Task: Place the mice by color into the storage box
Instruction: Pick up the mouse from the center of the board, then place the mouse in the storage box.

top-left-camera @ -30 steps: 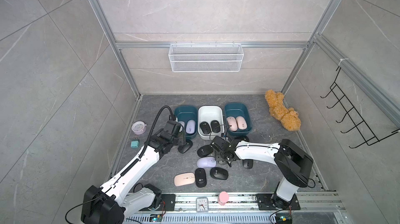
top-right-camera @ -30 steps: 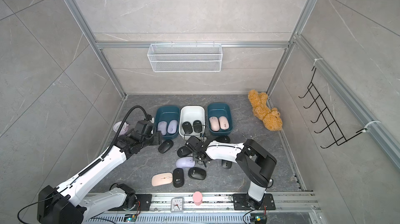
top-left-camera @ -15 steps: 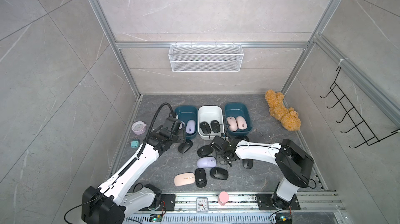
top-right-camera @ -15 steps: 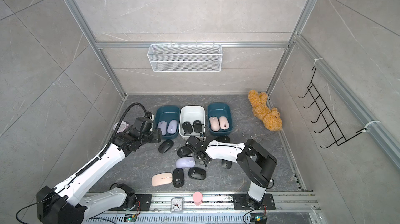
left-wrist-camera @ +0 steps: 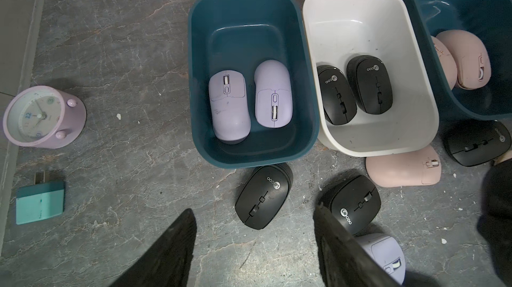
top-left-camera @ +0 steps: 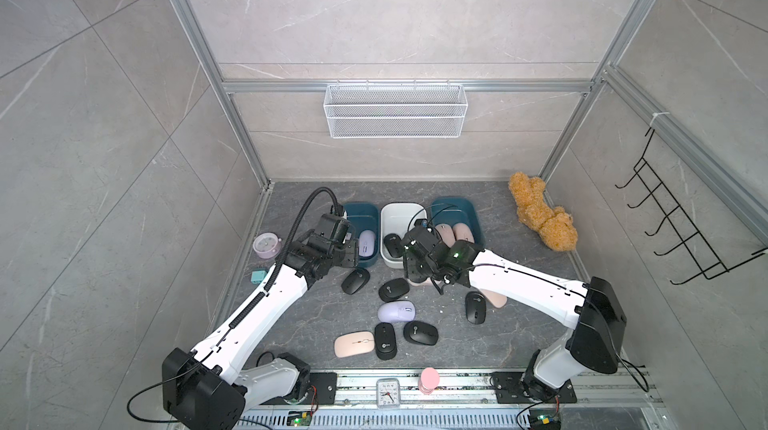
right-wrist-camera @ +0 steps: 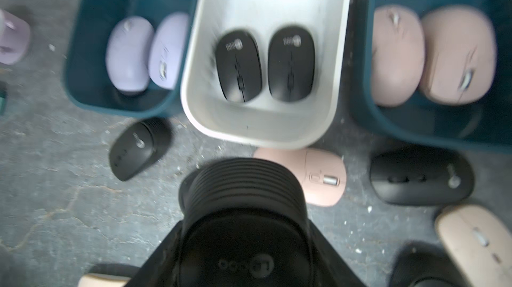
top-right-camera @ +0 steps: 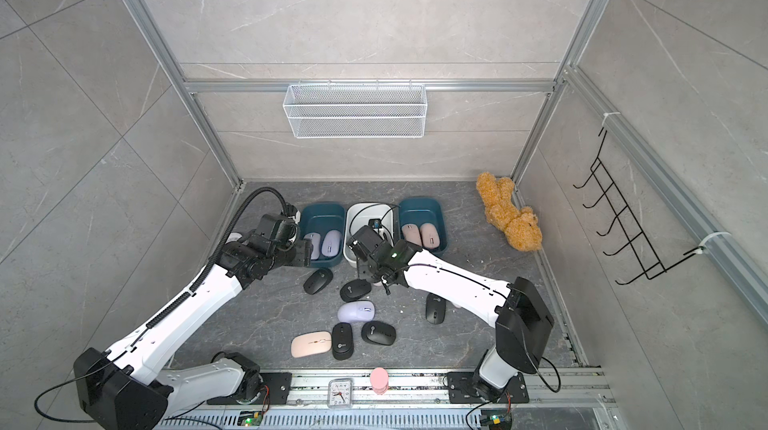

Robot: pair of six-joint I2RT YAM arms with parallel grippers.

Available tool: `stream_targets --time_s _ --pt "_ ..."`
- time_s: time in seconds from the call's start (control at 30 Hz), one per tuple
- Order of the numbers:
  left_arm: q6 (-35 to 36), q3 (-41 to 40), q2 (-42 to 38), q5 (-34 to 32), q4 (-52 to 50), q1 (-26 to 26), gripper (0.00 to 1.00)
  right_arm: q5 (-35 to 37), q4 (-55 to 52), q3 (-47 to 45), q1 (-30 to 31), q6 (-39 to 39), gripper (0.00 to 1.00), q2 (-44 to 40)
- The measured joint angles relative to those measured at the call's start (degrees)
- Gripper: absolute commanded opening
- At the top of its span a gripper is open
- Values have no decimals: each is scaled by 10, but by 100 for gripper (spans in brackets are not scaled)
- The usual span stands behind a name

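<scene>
The right gripper has just pinched up a black mouse beside the white box, so another black is nearly sorted; the left gripper hangs spread, empty.

Grey marbled floor — three bins, loose mice, clock, teddy bear.

This is a robot lab test cell. Aluminium framing holds grey stone-look panels. Robot arms are bolted to a rail.

"Lecoo" logo on blk mice
</scene>
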Motion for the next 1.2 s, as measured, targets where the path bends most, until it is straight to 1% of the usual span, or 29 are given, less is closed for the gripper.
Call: stream_targets --time_s 0.1,0.3,0.6,0.83,1.03,1.2 --pt "16 0 8 -7 3 1 70 0 1 40 -16 -22 56 18" --pt "43 0 16 -13 16 13 70 -16 6 93 -69 -63 55 78" --pt "64 0 22 -19 37 33 70 -30 64 172 -135 -113 55 182" --pt "66 -10 22 -19 52 39 69 -19 106 276 -143 -149 55 287" --pt "66 -12 19 -21 61 40 69 -23 109 359 -143 -155 55 372" --pt "66 -16 10 -21 62 40 69 -29 105 407 -143 -154 55 425"
